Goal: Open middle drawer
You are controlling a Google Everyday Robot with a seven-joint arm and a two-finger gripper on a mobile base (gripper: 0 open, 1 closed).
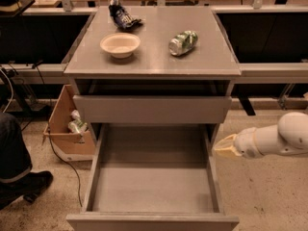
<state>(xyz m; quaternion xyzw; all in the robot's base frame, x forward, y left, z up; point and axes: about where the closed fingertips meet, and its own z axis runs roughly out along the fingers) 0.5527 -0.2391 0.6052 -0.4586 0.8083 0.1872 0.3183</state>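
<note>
The wide, plain gray middle drawer (153, 189) stands pulled out, the cream-tipped white hand (224, 147) just beside it at 3 o'clock, its grip impossible to tell.

No legible text or labels

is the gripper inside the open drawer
No, the gripper is outside the pulled-out middle drawer, beside its right wall and not over its gray box.

One bowl (120, 44), one can (183, 43), one bag (122, 17), one middle drawer (154, 179), one end effector (224, 147) at its right.
</note>
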